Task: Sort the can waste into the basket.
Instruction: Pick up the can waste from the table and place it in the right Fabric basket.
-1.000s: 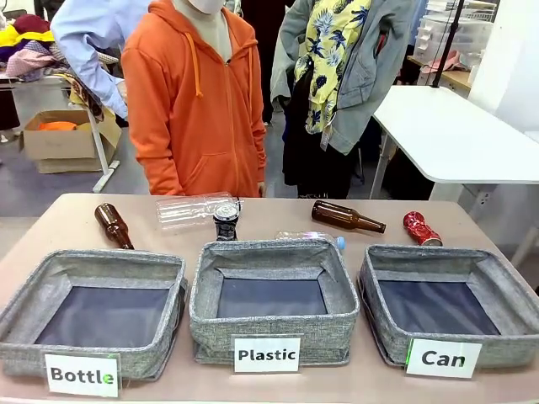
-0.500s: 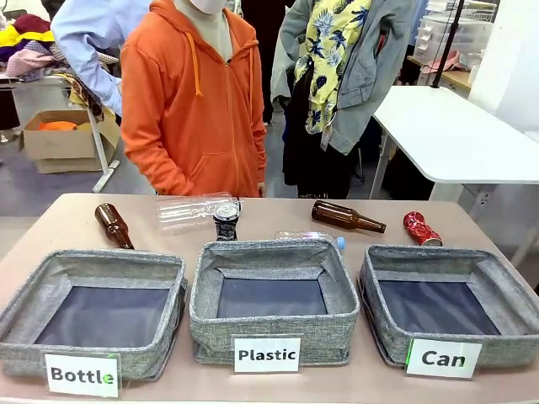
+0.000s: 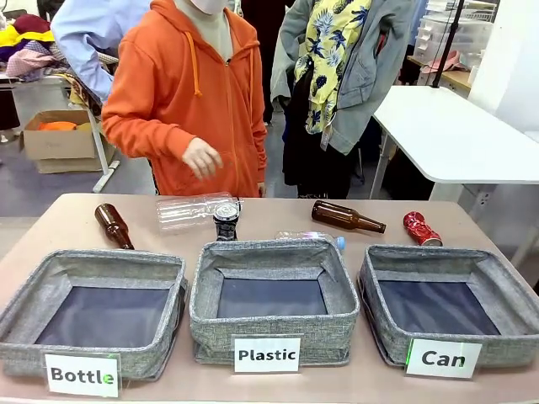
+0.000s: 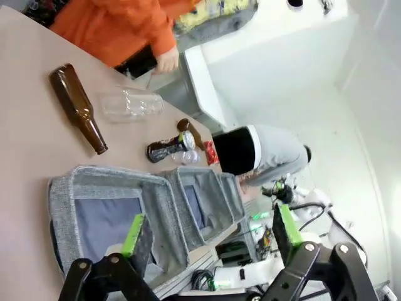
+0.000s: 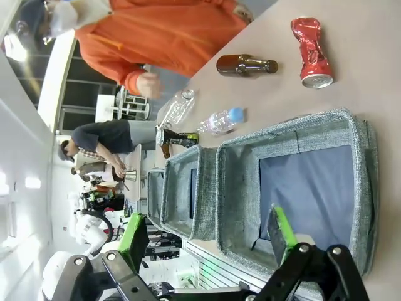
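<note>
Currently, on table [image 3: 76, 215]: 1 black can [image 3: 226, 220], 1 red can [image 3: 421, 229], 3 baskets including "Can" basket [image 3: 498, 348]; both jaws wide open, empty.

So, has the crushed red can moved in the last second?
No. The red can lies at the same spot, just behind the far rim of the Can basket, right of the brown bottle.

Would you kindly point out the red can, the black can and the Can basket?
red can [image 3: 421, 228], front view, crushed middle
black can [image 3: 226, 223], front view, dark body
Can basket [image 3: 505, 349], front view, grey front wall
</note>
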Controlling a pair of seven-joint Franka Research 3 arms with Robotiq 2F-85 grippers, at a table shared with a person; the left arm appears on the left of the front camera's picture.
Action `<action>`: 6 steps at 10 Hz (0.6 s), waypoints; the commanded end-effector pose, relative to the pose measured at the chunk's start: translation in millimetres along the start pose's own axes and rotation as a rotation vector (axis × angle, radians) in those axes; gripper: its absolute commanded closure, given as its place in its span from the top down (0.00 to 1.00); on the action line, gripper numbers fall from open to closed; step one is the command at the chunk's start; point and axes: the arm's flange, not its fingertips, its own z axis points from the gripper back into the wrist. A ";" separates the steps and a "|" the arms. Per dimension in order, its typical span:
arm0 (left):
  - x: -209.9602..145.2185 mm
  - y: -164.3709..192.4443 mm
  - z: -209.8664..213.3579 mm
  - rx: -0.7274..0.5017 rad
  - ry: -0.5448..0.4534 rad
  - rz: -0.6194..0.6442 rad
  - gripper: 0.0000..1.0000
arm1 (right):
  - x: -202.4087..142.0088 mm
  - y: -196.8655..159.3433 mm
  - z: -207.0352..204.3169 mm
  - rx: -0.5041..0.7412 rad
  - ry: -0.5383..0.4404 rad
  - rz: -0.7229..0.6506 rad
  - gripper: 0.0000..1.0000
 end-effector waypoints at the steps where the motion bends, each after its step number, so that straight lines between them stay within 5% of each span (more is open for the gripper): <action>1: 28.6 -25.1 -45.6 0.014 0.206 -0.208 1.00 | 2.4 -1.5 -0.5 0.025 -0.016 0.029 1.00; 4: 43.8 -51.9 -146.8 -0.011 0.412 -0.413 1.00 | 2.4 -1.5 -0.5 0.025 -0.016 0.029 1.00; 6: 39.4 -52.7 -186.0 0.059 0.474 -0.428 1.00 | 2.4 -1.5 -0.5 0.025 -0.016 0.029 1.00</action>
